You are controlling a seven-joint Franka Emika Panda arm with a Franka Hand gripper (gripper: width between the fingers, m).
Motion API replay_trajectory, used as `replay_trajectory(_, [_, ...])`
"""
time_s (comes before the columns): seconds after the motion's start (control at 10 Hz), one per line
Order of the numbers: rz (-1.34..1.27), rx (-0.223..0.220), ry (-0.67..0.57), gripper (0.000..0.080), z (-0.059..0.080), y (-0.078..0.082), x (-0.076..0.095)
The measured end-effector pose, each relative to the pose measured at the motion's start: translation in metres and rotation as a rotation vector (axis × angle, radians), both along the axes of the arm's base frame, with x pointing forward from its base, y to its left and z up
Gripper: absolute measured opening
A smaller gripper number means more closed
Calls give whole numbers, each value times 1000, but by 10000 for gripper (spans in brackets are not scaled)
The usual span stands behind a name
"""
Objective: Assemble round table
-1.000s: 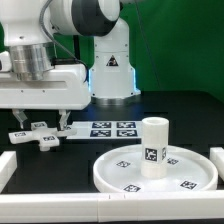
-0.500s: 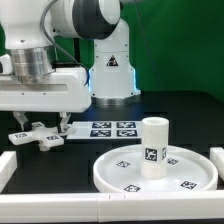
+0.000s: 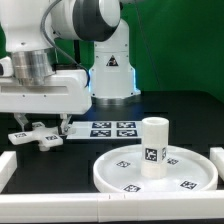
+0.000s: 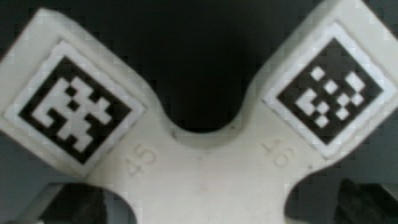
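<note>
The gripper [image 3: 48, 124] hung with fingers spread wide and nothing held, the cross-shaped foot [image 3: 38, 137] just beneath it. The leg [image 3: 153, 147] stood upright on the round disc [image 3: 108, 176], well apart from the gripper.

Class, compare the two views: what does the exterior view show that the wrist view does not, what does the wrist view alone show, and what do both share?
Exterior view only: the disc with the leg upright at its centre, the marker board and the arm.
Wrist view only: a close look at two tags on neighbouring arms of the foot.
Both: the foot itself.
</note>
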State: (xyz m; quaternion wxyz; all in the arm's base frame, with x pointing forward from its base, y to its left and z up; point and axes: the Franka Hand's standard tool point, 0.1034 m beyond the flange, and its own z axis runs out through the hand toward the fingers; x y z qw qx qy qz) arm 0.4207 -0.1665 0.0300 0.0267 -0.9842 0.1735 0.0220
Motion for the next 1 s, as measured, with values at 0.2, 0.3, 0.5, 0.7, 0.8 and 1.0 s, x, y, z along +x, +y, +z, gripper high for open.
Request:
replay_trajectory(0.2, [1,0,4,649,-2,0,-1])
replay_trajectory(0.3, [2,1,8,649,-4,0,-2])
replay_trajectory(0.5, [3,1,9,442,-4,0,-3])
replay_trajectory(0.7, [3,1,9,442,-4,0,-3])
replay_trajectory(0.8, [3,1,9,442,-4,0,-3])
replay_trajectory(1.0, [-7,5,3,442,1,13,4])
